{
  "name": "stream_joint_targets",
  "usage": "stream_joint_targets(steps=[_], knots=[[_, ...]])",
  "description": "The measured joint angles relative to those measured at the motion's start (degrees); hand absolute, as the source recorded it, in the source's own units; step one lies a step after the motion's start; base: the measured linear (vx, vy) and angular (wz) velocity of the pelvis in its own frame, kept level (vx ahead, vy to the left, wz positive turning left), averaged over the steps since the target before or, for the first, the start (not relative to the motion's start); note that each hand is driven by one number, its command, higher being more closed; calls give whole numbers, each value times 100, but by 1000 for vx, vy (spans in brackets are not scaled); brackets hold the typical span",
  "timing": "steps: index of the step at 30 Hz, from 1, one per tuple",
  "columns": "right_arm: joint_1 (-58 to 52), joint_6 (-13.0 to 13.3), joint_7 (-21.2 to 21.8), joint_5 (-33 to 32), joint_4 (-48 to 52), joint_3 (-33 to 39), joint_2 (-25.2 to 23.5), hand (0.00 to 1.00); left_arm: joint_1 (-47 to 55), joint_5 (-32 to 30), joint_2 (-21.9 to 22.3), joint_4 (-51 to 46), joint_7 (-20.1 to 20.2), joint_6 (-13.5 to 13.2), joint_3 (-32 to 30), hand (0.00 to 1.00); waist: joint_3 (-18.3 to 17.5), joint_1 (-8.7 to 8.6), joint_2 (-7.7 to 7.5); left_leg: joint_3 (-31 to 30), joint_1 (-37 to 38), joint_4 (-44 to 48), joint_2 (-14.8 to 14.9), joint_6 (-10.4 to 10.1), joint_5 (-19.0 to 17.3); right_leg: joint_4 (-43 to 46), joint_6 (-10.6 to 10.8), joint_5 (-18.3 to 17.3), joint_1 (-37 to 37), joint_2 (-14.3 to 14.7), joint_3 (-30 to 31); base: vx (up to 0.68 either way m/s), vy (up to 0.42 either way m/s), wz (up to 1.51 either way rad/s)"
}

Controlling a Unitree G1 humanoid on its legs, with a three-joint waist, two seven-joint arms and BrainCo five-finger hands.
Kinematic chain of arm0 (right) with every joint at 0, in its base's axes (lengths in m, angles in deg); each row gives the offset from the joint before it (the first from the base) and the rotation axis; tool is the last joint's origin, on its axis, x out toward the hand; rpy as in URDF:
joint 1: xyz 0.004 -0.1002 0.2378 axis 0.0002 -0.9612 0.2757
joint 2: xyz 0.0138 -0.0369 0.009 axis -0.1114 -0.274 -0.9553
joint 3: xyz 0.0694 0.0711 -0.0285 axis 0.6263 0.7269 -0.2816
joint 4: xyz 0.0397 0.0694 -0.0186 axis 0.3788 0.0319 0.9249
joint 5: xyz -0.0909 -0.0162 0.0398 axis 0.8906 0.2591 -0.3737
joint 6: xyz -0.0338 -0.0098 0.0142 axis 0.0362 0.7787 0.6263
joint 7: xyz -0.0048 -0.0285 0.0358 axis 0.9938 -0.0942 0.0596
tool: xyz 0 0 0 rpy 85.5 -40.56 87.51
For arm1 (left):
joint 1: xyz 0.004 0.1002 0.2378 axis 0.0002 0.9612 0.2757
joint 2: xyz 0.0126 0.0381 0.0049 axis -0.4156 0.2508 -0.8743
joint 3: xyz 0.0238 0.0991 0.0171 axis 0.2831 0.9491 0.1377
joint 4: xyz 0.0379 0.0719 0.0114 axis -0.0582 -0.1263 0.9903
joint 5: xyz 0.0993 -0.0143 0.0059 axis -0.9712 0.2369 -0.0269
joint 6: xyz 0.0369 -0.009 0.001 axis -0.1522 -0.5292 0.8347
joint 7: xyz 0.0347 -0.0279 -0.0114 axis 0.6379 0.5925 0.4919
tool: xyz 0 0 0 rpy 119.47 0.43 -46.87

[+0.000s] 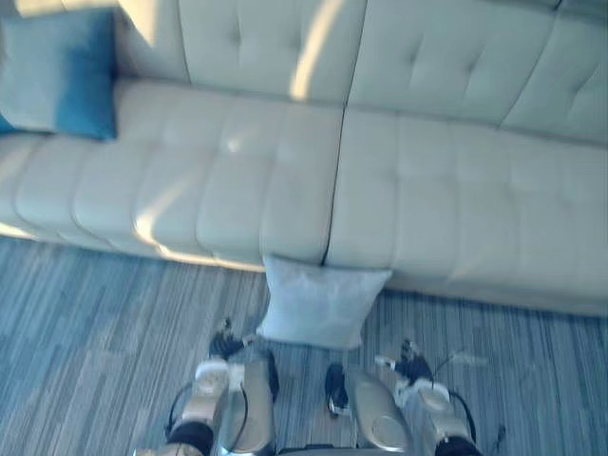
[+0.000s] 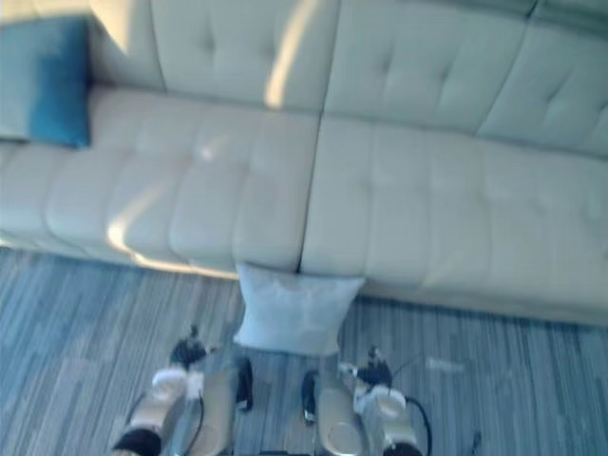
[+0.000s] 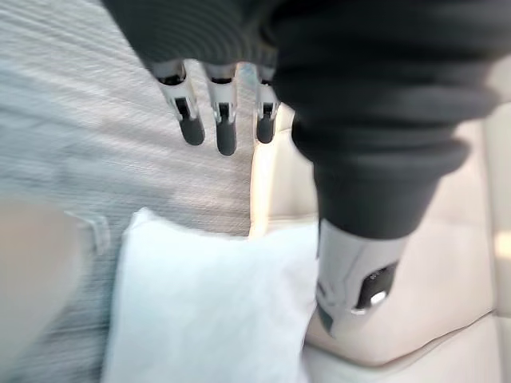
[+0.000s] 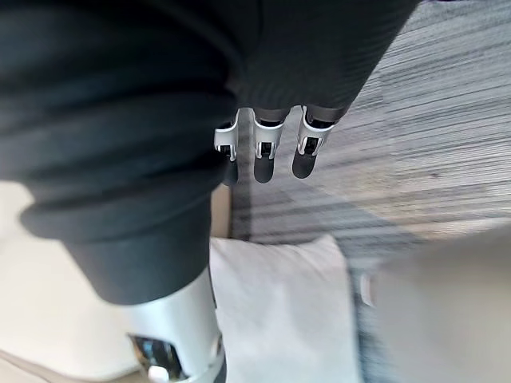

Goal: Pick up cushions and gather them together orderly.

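A pale white cushion [image 1: 321, 302] stands on the carpet, leaning against the front of the cream sofa [image 1: 427, 199] near its middle seam. A blue cushion [image 1: 62, 74] rests on the seat at the far left, against the backrest. My left hand [image 1: 224, 342] hangs low just left of the white cushion, and my right hand [image 1: 410, 363] is just right of it. In the left wrist view the fingers [image 3: 217, 112] are straight above the white cushion [image 3: 200, 311], touching nothing. The right wrist view shows straight fingers [image 4: 267, 148] over the same cushion [image 4: 279, 311], also holding nothing.
The long tufted sofa spans the whole width, with bright sunlight patches on its left seat [image 1: 171, 209]. Grey striped carpet [image 1: 85, 323] lies in front of it on both sides of the white cushion.
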Motion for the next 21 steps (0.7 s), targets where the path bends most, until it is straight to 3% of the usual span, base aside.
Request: stream_joint_targets(steps=[3, 6, 10, 17, 21], knots=[[585, 115, -246, -333, 477, 183, 51, 0, -693, 253, -89, -243, -181, -106, -295, 0, 85, -5, -33, 33, -1066, 667, 97, 80, -76, 726, -90, -71, -1110, -71, 31, -99, 25, -16], [1354, 191, -433, -583, 900, 397, 166, 0, -1563, 418, -255, -469, -338, -134, -629, 0, 433, -51, -47, 53, -1946, 1235, 148, 168, -134, 1368, -157, -168, -2015, -175, 30, -94, 22, -4], [2215, 265, -517, -897, 1113, 563, 363, 0, -2426, 585, -534, -557, -471, -181, -1029, 0, 499, -59, -40, 56, -3146, 1832, 274, 207, -156, 2009, -184, -196, -3256, -197, 61, -103, -11, -12], [3305, 290, -550, -1401, 1109, 631, 793, 0, -3307, 812, -810, -536, -486, -200, -951, 0, 578, -99, -12, 120, -4484, 2311, 354, 275, -110, 2588, -269, -168, -4690, -273, 141, -84, -20, -7], [3859, 292, -552, -1571, 1078, 605, 806, 0, -3838, 920, -803, -445, -484, -203, -388, 0, 637, -115, 33, 150, -4852, 2453, 382, 288, -103, 2742, -284, -153, -5087, -284, 184, -57, -9, -4]])
